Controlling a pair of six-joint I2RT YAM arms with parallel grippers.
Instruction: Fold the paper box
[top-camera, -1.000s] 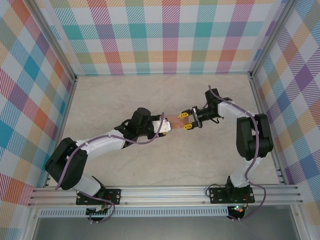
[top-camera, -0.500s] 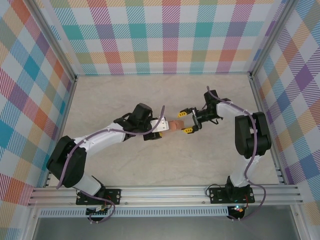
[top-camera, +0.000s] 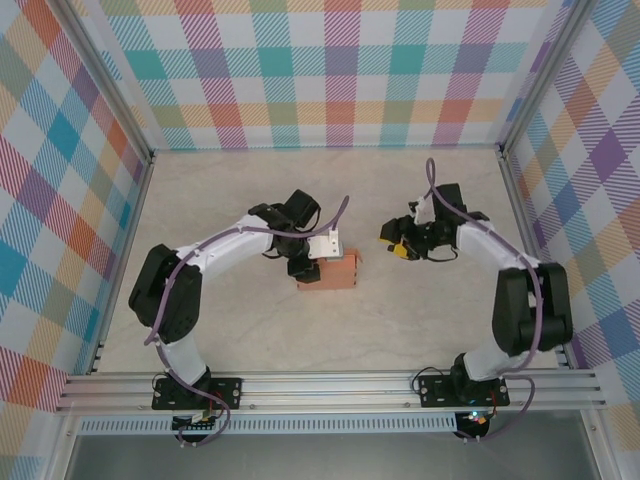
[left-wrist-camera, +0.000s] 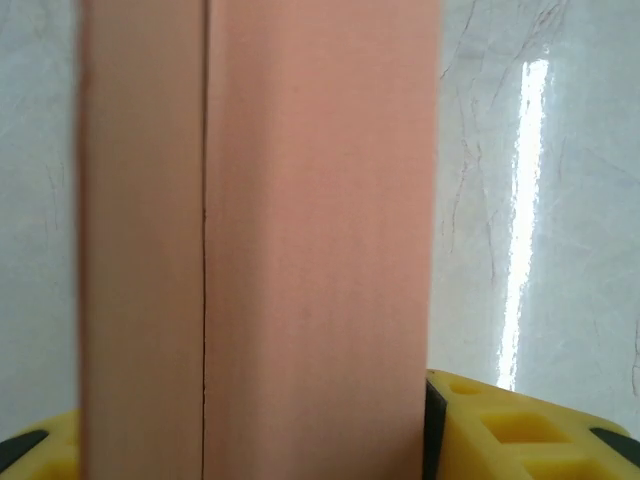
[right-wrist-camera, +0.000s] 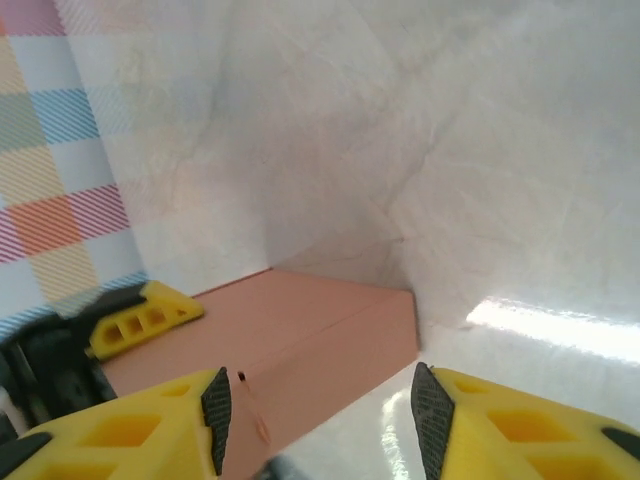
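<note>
**Item:** salmon-orange thin cardboard box (top-camera: 335, 272), a rectangular block lying on the pale marbled bench (top-camera: 250, 330) near its centre.

**Left hand** (top-camera: 306, 268): at the box's 9 o'clock end. On my left wrist feed the box (left-wrist-camera: 300, 250) sits between the yellow fingers (left-wrist-camera: 520, 430), which meet its sides, so I log it as grasping the box.

**Right hand** (top-camera: 395, 243): at 2 o'clock from the box, near but not touching it. It is released. On my right wrist feed its fingers (right-wrist-camera: 130, 430) stand apart with nothing between them, and the box (right-wrist-camera: 320, 330) lies beyond.
</note>
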